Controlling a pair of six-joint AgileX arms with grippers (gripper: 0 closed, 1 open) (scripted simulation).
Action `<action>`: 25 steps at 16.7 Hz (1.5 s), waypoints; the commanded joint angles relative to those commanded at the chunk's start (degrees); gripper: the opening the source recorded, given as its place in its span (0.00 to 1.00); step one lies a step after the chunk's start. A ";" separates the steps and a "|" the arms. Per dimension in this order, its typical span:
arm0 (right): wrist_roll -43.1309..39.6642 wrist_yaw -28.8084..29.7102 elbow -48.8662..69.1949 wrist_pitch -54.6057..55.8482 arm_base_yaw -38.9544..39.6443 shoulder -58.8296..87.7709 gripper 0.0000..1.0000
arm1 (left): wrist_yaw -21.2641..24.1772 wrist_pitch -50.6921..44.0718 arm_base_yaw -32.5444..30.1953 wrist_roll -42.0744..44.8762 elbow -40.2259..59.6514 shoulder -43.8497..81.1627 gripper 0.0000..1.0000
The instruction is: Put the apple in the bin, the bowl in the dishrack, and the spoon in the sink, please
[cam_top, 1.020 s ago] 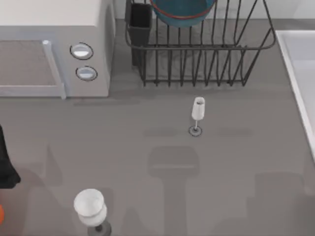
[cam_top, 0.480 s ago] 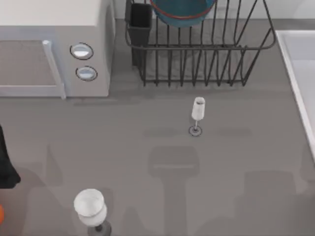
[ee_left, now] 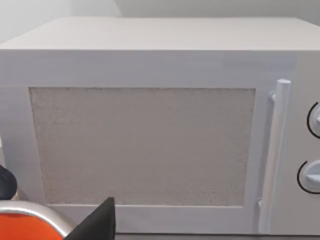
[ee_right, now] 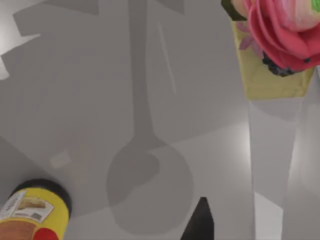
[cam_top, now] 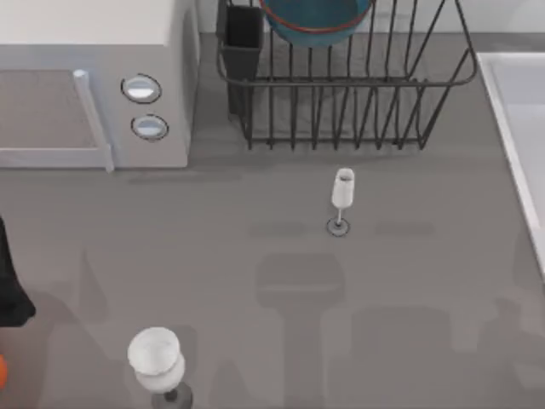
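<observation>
Step in hand: judging by the layout, the bowl part is finished; the apple and the spoon are left, and neither hand can be seen carrying anything.
Bowl (cam_top: 315, 21): blue, with a reddish rim, sitting inside the dishrack (cam_top: 341, 111) among the upright wires.
Utensil cup (cam_top: 243, 43): black, at the rack's corner; nothing can be made out in it.
Sink (cam_top: 519, 94): pale basin; the part in view holds nothing.
Apple and spoon: where they lie cannot be told.
Left hand (ee_left: 97, 222): faces the door of the white microwave (ee_left: 145, 125) straight ahead; whether it is clenched or released cannot be told. An orange object with a grey metal rim (ee_left: 25, 227) sits just beside it; what it is cannot be told.
Right hand (ee_right: 200, 220): points down over the grey desk (cam_top: 255, 256); its grip cannot be told. A yellow labelled jar (ee_right: 32, 215) stands near it to one side, and a pink flower (ee_right: 285, 30) in a yellow pot (ee_right: 270, 75) farther ahead.
Next move: probably to find the spoon or the apple, then come down on it with the hand released.
Hazards: two white wine glasses, one mid-desk (cam_top: 341, 192) and one by the near edge (cam_top: 156, 358), look easy to tip.
</observation>
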 joint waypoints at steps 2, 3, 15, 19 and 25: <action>-0.02 -0.04 1.21 -2.17 -0.06 -0.85 0.00 | 0.00 0.00 0.00 0.00 0.00 0.00 1.00; -0.02 -0.04 1.34 -2.41 -0.07 -0.94 0.00 | 0.00 0.00 0.00 0.00 0.00 0.00 1.00; 0.43 -0.78 23.11 -8.81 -0.66 17.32 0.00 | 0.00 0.00 0.00 0.00 0.00 0.00 1.00; 0.32 -1.19 47.67 -14.44 -0.68 33.38 0.00 | 0.00 0.00 0.00 0.00 0.00 0.00 1.00; 0.16 -0.71 82.33 -22.86 -0.33 56.77 0.00 | 0.00 0.00 0.00 0.00 0.00 0.00 1.00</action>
